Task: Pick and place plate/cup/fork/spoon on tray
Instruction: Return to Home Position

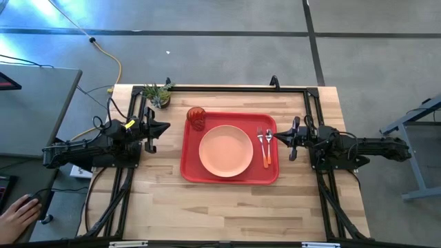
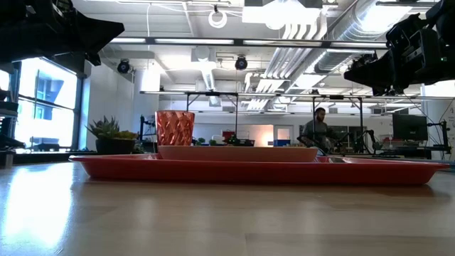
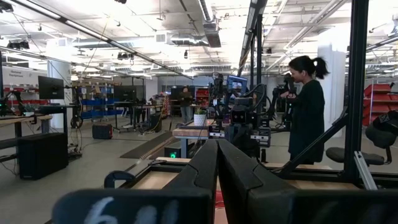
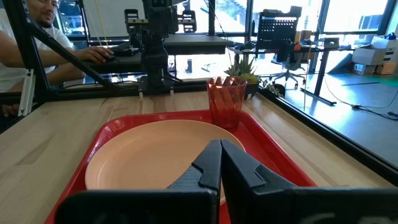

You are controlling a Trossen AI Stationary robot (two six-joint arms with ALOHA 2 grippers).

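Both grippers empty, fingers pressed together: the wrist views show each pair closed with no gap. Left gripper [image 1: 167,127] and right gripper [image 1: 276,137] are raised off the table [image 1: 227,207] and face each other across the tray [image 1: 189,172].

Tray sits between the two tips. Right gripper is just beside its near edge; left gripper stands a bit apart from the opposite edge.

From the right gripper:
- spoon [image 1: 269,143] lies closest, right ahead of the tip
- fork [image 1: 260,142] just beyond it, parallel, orange handles side by side
- plate [image 4: 155,155] next, mid-tray, flat
- cup [image 4: 227,99] farthest, upright in the tray corner

From the left gripper, the cup [image 1: 196,118] is the nearest item, just inside the tray edge.

Looks:
- tray bright red, raised rim, rounded corners
- plate plain peach-pink, matte
- cup translucent orange-red, faceted wall
- fork/spoon heads are small; I read the one nearer the plate as the fork

Table is light wood inside a black frame. Potted plant [image 1: 158,93] sits at the table corner near the left arm. Grey floor, open lab behind. A person [image 3: 308,106] stands beyond the table; a hand [image 1: 17,213] rests at a side desk.
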